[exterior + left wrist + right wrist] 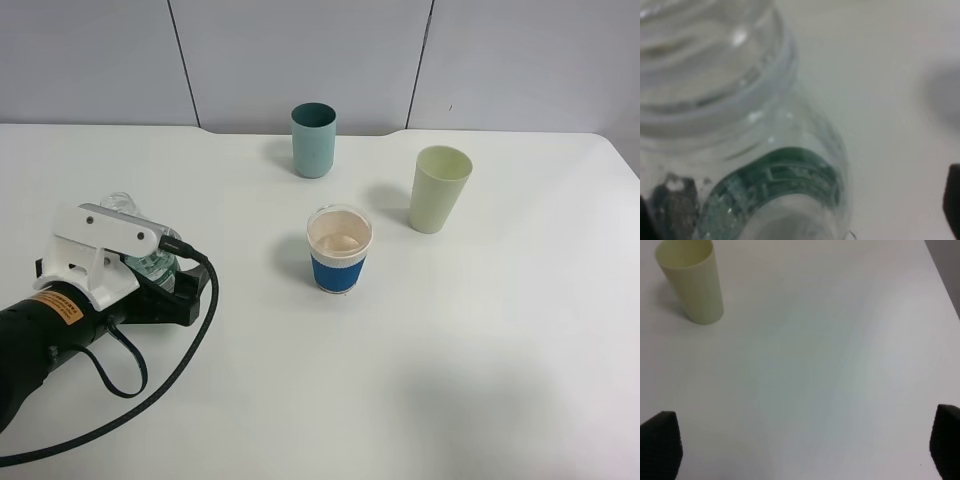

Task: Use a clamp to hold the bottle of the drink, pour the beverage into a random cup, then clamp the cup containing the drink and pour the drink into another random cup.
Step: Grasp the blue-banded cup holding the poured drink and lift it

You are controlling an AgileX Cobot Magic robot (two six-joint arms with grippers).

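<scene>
A clear plastic bottle with a green label stands on the white table at the left, partly hidden by my left arm's white camera mount. My left gripper is around it. The left wrist view shows the bottle very close and blurred, with one dark finger standing apart from it, so the jaws are open. Three cups stand upright: a teal cup, a pale green cup and a white cup with a blue sleeve. My right gripper is open and empty, out of the exterior high view.
The pale green cup shows in the right wrist view over bare white table. The left arm's black cable loops over the table in front of the bottle. A grey panelled wall runs behind the table's far edge.
</scene>
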